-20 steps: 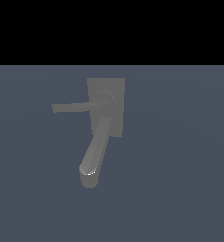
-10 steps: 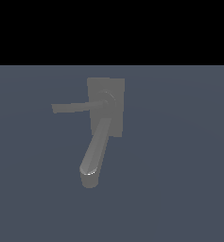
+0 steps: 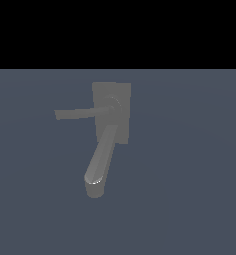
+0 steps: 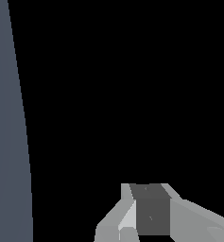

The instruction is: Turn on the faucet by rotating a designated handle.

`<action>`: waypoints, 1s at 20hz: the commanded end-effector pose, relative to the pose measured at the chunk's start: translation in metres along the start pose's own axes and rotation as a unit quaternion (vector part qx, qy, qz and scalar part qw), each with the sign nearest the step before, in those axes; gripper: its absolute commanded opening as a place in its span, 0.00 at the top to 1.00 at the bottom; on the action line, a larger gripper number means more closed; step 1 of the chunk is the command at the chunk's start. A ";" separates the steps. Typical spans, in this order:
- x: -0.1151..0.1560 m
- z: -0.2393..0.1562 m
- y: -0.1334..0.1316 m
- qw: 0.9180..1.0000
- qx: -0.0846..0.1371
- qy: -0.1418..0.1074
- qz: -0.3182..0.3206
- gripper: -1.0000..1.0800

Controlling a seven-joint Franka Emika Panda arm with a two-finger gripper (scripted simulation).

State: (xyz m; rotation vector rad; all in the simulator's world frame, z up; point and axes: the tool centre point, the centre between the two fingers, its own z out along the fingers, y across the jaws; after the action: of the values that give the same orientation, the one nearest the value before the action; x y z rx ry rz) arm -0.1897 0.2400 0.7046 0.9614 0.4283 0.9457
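Note:
The matte grey faucet stands on a rectangular base plate in the middle of the exterior view. Its thick rounded spout runs toward the camera and ends in a downturned tip. The handle, a thin flat bar, sticks out from the round hub toward the exterior view's left. The arm is out of the exterior view. My gripper shows in the wrist view, as light grey fingers around a darker face, against black. No gap shows between them. It holds nothing and the faucet is out of that view.
The faucet stands on a flat blue-grey floor that fills the lower part of the exterior view. A strip of the same floor shows along one side of the wrist view.

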 end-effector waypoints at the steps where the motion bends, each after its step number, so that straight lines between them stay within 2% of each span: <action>1: 0.026 -0.021 -0.004 0.999 -0.032 0.036 -0.024 1.00; 5: 0.065 -0.055 -0.025 0.991 -0.072 0.091 -0.070 1.00; 10: 0.108 -0.094 -0.073 0.971 -0.108 0.158 -0.141 1.00; 15: 0.139 -0.126 -0.143 0.942 -0.125 0.220 -0.221 1.00; 20: 0.151 -0.151 -0.231 0.902 -0.124 0.273 -0.309 1.00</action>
State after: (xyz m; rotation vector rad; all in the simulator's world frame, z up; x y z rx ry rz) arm -0.1077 0.3891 0.4702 0.3006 0.9473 0.6829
